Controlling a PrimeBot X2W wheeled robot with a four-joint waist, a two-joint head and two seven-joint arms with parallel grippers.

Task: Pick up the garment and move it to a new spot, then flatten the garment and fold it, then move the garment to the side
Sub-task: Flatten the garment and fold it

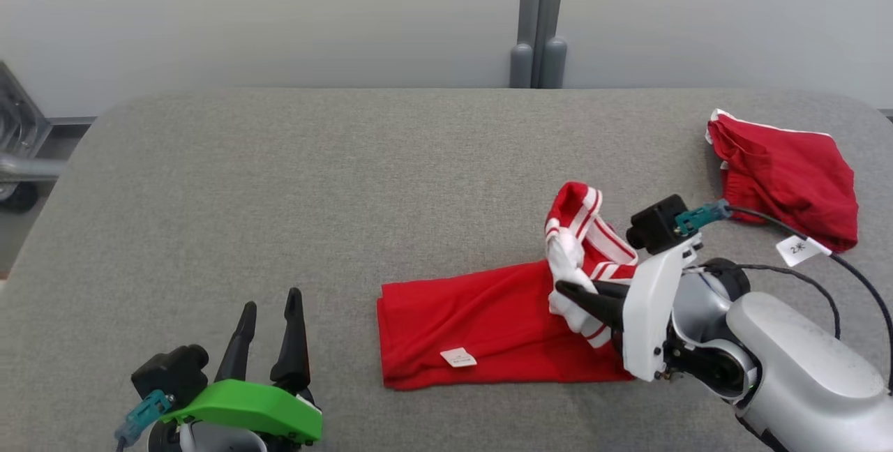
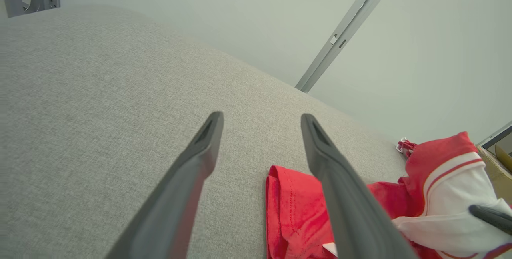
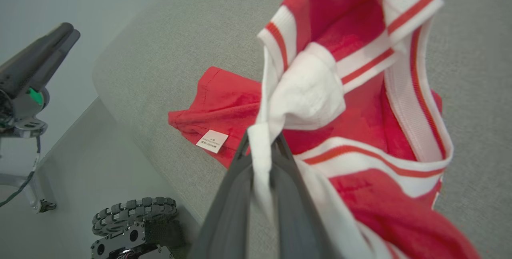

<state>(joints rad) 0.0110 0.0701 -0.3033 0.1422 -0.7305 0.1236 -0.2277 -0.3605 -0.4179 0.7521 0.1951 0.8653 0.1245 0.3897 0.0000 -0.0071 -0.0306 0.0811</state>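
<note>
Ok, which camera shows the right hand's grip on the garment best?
Right wrist view: the right hand pinches white trim of the garment, close up. Head view shows the grip side-on, smaller. Left wrist view catches one fingertip at its edge.

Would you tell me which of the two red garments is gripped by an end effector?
The red garment with white striped trim in the middle, pinched by the right end effector; the plain red garment lies apart at the far right.
</note>
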